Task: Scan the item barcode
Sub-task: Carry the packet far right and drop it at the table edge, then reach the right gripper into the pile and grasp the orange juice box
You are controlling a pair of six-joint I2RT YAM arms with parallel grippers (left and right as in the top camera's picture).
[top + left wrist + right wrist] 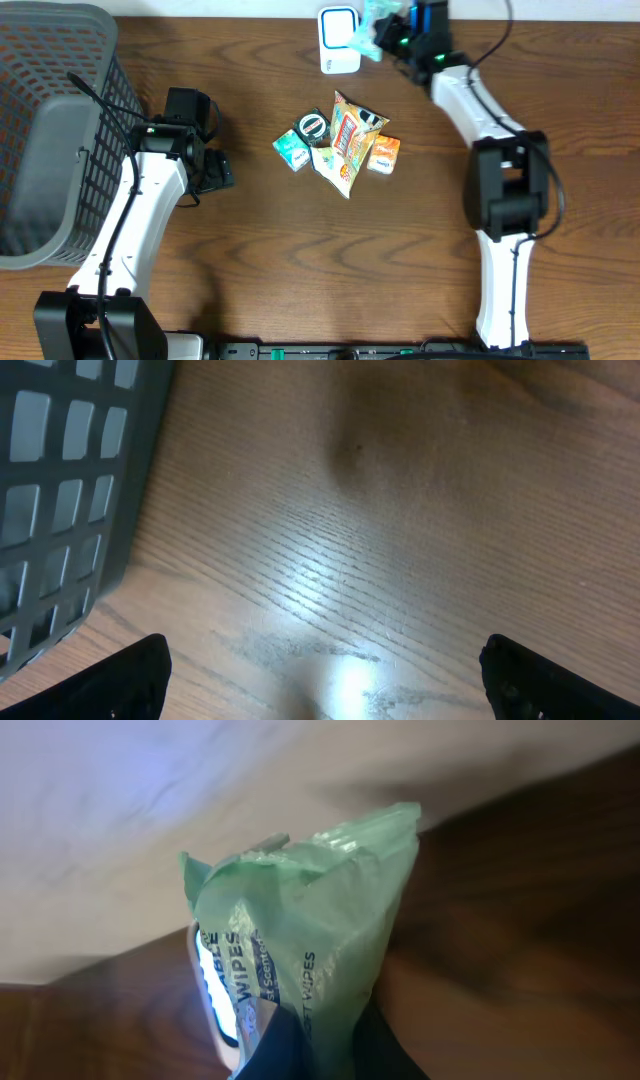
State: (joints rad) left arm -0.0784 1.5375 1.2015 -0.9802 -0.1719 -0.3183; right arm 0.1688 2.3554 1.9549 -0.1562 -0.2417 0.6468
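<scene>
Right now your right gripper point(388, 35) is clamped on the green wipes pack point(300, 950), just beside the scanner point(339, 40); your left gripper point(325, 680) hangs wide and empty, well left of the scanner.

A mock shop checkout: a wood-grain counter point(300, 270) carries a grey plastic shopping basket point(50, 130), a white barcode scanner point(338, 40) and a heap of small packaged groceries point(340, 145), with the left robot arm point(130, 230) and right robot arm point(500, 190) alongside.
</scene>
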